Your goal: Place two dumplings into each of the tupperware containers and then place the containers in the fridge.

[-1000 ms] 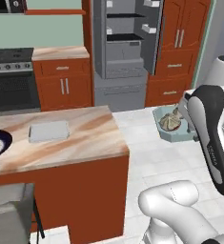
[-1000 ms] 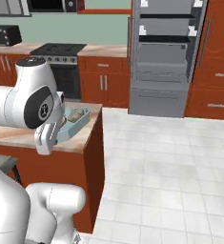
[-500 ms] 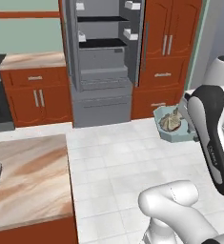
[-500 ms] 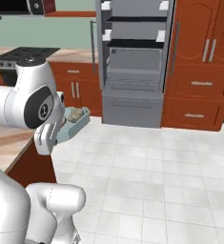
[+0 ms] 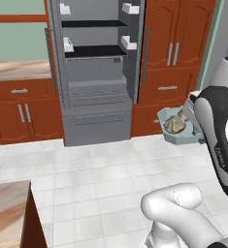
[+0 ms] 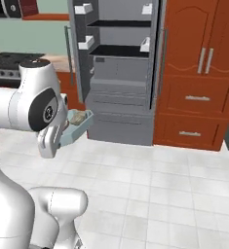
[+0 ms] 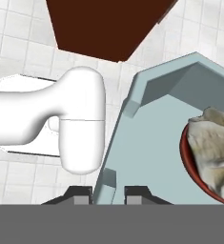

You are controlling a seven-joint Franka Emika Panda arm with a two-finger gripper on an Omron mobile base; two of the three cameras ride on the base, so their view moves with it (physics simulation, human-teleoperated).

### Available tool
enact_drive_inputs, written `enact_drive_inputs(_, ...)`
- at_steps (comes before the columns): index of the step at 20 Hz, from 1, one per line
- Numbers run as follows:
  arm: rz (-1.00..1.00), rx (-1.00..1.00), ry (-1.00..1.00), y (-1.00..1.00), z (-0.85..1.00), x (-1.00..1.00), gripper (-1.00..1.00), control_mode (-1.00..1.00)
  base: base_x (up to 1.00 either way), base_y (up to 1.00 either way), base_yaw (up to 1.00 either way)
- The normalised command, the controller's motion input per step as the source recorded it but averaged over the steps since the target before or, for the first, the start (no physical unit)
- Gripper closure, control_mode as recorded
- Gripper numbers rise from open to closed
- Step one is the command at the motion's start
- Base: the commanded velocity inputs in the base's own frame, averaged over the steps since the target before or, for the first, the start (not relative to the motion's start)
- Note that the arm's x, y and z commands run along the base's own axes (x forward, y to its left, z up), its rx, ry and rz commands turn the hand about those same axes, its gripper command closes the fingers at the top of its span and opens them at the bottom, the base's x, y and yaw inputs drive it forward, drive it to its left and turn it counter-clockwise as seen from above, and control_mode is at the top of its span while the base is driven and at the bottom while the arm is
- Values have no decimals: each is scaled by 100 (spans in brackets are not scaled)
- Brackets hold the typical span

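Gripping the rim of 1 pale blue tupperware container (image 7: 151, 143) holding dumplings (image 7: 213, 147), the gripper (image 7: 109, 194) faces 1 open fridge (image 5: 93, 72); no readable writing

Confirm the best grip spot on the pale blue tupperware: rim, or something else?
Rim. The gripper is shut on the pale blue tupperware at its thin flared side wall, one finger inside and one outside, coming over the edge. The dumplings fill the middle, so the bare rim is likely the only clean pinch.

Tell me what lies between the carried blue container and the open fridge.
Bare white floor tiles and open air: in the right base view nothing stands between the pale blue container and the fridge.
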Motion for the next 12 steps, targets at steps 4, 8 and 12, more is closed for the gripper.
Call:
enact_drive_inputs(4,0,0,0,0,0,0,100,100,100,0,11)
enact_drive_inputs(8,0,0,0,0,0,0,100,100,100,0,9)
enact_drive_inputs(12,0,0,0,0,0,0,100,100,100,-19,6)
